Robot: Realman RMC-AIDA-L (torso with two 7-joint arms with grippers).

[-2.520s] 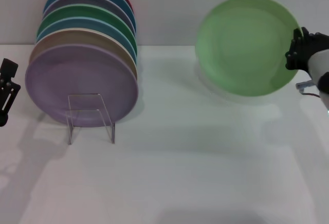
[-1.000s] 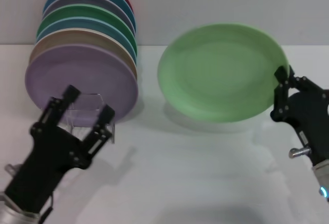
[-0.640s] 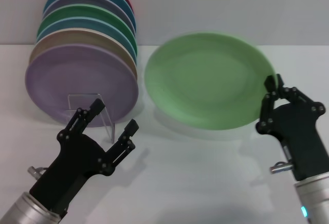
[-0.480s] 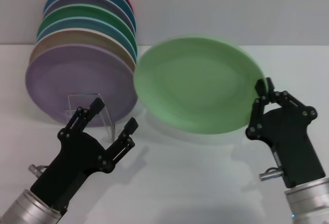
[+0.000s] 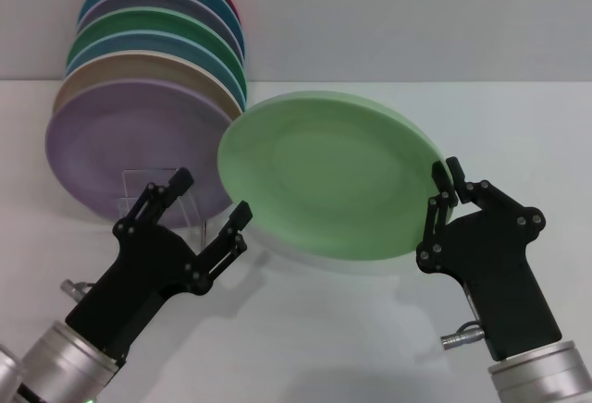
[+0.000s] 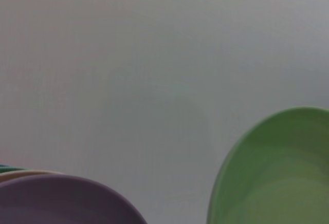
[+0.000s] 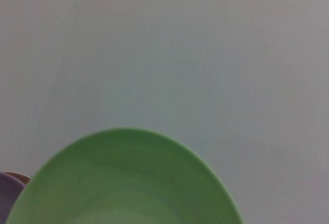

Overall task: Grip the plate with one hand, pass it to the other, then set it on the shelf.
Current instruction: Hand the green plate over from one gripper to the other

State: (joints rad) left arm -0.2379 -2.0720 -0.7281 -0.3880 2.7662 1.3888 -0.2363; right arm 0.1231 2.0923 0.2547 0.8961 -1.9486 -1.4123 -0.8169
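Observation:
The pale mint-green plate [image 5: 328,174] hangs tilted above the middle of the table. My right gripper [image 5: 444,187] is shut on its right rim. My left gripper [image 5: 213,196] is open, just below and beside the plate's left rim, not touching it. The plate also shows in the left wrist view [image 6: 277,183] and in the right wrist view [image 7: 128,183]. The shelf [image 5: 139,173], a small clear wire rack, stands at the left, partly hidden behind my left gripper.
A row of coloured plates stands in the rack, with a lavender plate [image 5: 111,140] in front and a darker green plate [image 5: 157,26] farther back. The lavender plate also shows in the left wrist view [image 6: 61,203]. The white table [image 5: 518,126] extends right.
My right gripper has carried the plate left and toward me, from the far right to the middle. My left arm came in from the left edge and reached toward the plate's left rim.

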